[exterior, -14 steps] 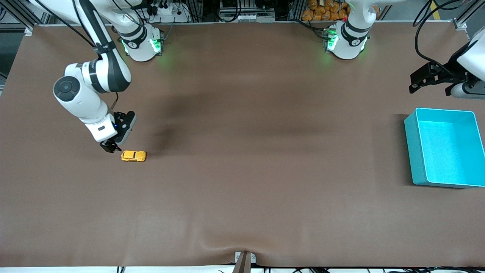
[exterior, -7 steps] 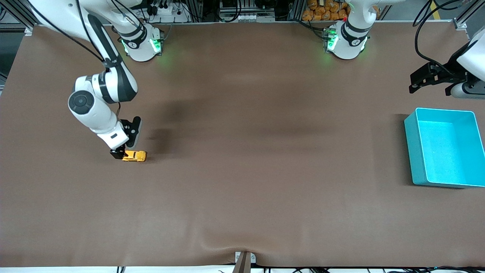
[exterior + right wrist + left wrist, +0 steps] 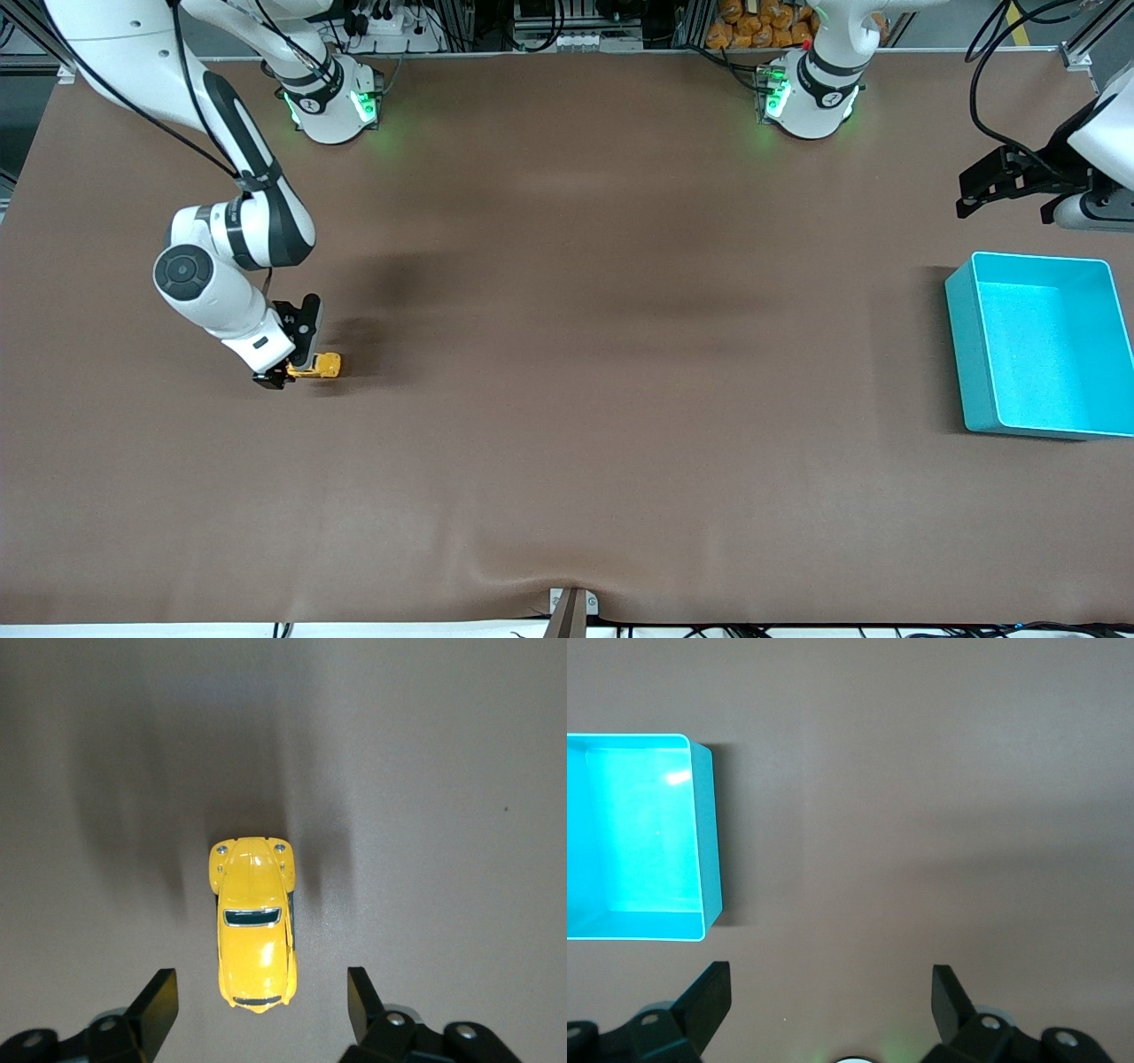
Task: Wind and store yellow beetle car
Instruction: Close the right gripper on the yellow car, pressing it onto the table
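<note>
The yellow beetle car [image 3: 322, 365] stands on the brown mat toward the right arm's end of the table. My right gripper [image 3: 282, 374] is down at one end of it, open. In the right wrist view the car [image 3: 255, 926] lies lengthwise between the two black fingers, its end level with the fingertips [image 3: 165, 990]. A gap shows on each side, and the right gripper [image 3: 261, 994] touches nothing. My left gripper [image 3: 973, 193] waits open over bare mat beside the turquoise bin [image 3: 964, 354]. Only mat shows between the fingers of the left gripper [image 3: 831, 990].
The turquoise bin [image 3: 707, 842] sits open-topped with nothing in it at the left arm's end of the table. Both arm bases stand along the table edge farthest from the front camera. A small bracket [image 3: 571, 607] sits at the nearest edge.
My right arm has swung over and come down, so its gripper now straddles the car's end instead of standing beside it. The car and the left arm have not moved.
</note>
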You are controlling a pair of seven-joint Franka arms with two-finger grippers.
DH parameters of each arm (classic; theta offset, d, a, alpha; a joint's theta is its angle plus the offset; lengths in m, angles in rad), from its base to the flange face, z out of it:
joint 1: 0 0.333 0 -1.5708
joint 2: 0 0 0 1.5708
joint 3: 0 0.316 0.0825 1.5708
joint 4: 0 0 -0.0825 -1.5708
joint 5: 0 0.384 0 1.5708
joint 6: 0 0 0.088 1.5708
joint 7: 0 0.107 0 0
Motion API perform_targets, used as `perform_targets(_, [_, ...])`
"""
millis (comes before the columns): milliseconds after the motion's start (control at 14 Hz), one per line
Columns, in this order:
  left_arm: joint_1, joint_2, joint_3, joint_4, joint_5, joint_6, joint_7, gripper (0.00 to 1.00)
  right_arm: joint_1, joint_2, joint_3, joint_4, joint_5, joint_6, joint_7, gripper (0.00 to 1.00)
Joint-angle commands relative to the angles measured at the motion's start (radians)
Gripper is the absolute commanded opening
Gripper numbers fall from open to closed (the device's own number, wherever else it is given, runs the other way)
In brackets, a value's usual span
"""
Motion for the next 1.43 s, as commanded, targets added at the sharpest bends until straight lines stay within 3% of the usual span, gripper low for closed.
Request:
perform_targets(0, [0.004,-0.001,-0.005,0.007,-0.005,-0.007,-0.008,1.0,-0.015,0.045,0.012,0.033,-0.007,0.006,-0.015,0.83])
perform_targets(214, [0.004,-0.001,-0.005,0.008,-0.005,-0.007,-0.008,1.0,-0.013,0.057,0.012,0.033,-0.005,0.015,-0.014,0.82])
perform_targets(428, [0.004,-0.001,-0.005,0.008,-0.005,-0.007,-0.008,1.0,-0.018,0.091,0.014,0.033,-0.004,0.044,-0.009,0.72])
perform_targets(641, [0.004,-0.001,-0.005,0.008,-0.005,-0.007,-0.008,1.0,-0.015,0.092,0.014,0.033,-0.004,0.05,-0.009,0.54])
perform_targets(926, [0.004,-0.001,-0.005,0.007,-0.005,-0.008,-0.008,1.0,-0.007,0.1,0.014,0.033,-0.004,0.049,-0.008,0.21])
perform_targets(1354, [0.004,-0.001,-0.005,0.008,-0.005,-0.007,-0.008,1.0,-0.018,0.1,0.012,0.033,-0.007,0.049,-0.015,0.19])
